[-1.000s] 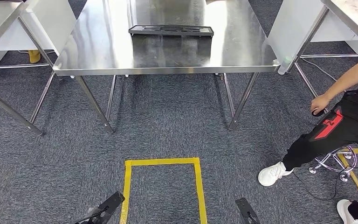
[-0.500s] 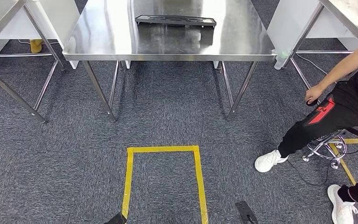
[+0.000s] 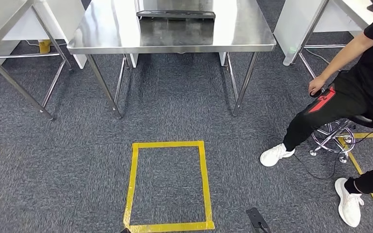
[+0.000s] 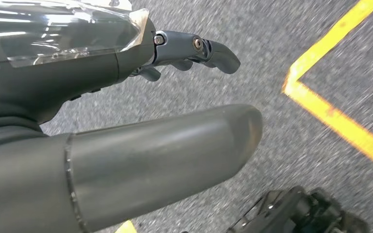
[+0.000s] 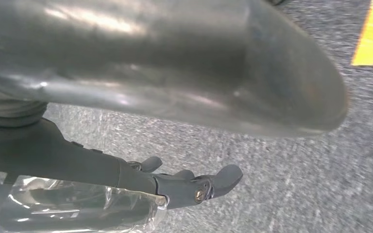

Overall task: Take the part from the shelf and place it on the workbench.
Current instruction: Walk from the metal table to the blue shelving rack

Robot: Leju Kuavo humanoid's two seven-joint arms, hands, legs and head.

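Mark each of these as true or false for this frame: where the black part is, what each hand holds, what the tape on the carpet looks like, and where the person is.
1. The black part lies on the steel workbench. True.
2. The left hand grips the black part. False: it holds nothing, its fingers hanging over the grey carpet.
3. The yellow tape forms a rectangle on the carpet in front of the workbench. True.
4. A person sits on a stool at the left of the head view. False: the person is at the right.
5. The right hand holds nothing. True.
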